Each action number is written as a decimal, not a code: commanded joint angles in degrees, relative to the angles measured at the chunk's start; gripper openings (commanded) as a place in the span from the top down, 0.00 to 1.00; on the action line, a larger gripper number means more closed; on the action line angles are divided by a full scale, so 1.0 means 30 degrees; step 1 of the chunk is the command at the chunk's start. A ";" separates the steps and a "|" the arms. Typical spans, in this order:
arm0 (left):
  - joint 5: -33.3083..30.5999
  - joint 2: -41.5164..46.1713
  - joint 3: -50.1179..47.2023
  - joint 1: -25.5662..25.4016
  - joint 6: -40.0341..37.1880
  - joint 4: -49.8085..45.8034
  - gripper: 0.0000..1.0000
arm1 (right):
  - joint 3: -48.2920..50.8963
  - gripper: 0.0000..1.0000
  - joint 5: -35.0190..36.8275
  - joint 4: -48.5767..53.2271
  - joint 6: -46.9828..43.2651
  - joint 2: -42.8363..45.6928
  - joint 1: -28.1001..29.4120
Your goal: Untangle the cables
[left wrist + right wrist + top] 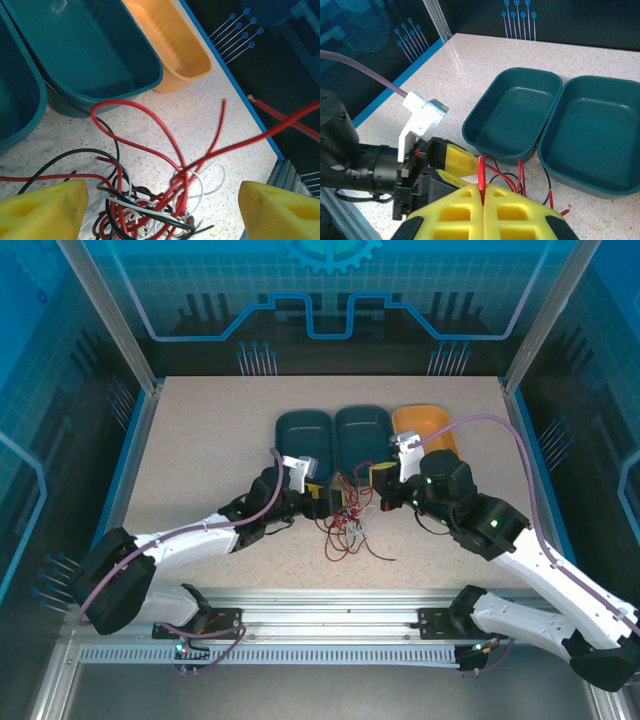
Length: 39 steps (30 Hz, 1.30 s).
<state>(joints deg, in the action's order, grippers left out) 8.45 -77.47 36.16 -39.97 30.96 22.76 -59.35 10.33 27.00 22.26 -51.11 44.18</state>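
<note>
Speckled beige tabletop [200, 450] carries the cables [348, 530], a loose knot of thin red, white and black wires lying between the two arms and just in front of a row of trays. From the knot, red loops and a black strand spread across the surface toward the trays, and loose ends trail toward the near edge. One red cable [481, 175] rises out of the heap and is pinched between the closed yellow pads of the right gripper [483, 197]. The left gripper [160, 192] hangs over the densest part of the tangle with its yellow fingers [45, 207] set wide apart, open, the wires lying between them and touching neither. Behind the cables stand two dark teal trays [303, 435] side by side, their rims touching, and an orange tray [425, 423] just beside them on the right. Blue-lit transparent walls [330, 290] on metal posts close in the table.
</note>
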 commanded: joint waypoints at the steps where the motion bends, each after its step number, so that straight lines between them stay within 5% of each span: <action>1: 0.0236 -0.0901 -0.0279 -0.0297 0.0146 0.0740 0.24 | -0.0691 1.00 0.0380 -0.0375 -0.0630 0.0549 0.0011; 8: 0.1119 -0.2731 0.0270 -0.0901 0.0318 0.2146 0.40 | -0.1070 1.00 0.1270 0.0186 -0.0777 0.0721 0.0059; 22: 0.0639 -0.4552 0.1576 -0.2584 -0.2080 0.2311 0.33 | -0.1671 1.00 0.1482 0.0132 -0.0849 -0.0449 0.0052; 32: 0.0613 -0.5730 0.1748 -0.2768 -0.1840 0.2439 0.76 | -0.2568 1.00 0.1911 0.0114 -0.1718 0.0436 0.0067; 39: 0.0579 -0.5414 0.1203 -0.2799 -0.1794 0.2345 0.90 | -0.3128 1.00 0.2143 -0.0242 -0.2406 0.0734 0.0060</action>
<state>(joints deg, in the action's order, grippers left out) 10.15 -94.08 40.69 -47.92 25.91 29.02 -65.95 15.88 28.45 17.02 -50.02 44.21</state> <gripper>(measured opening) 0.113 0.062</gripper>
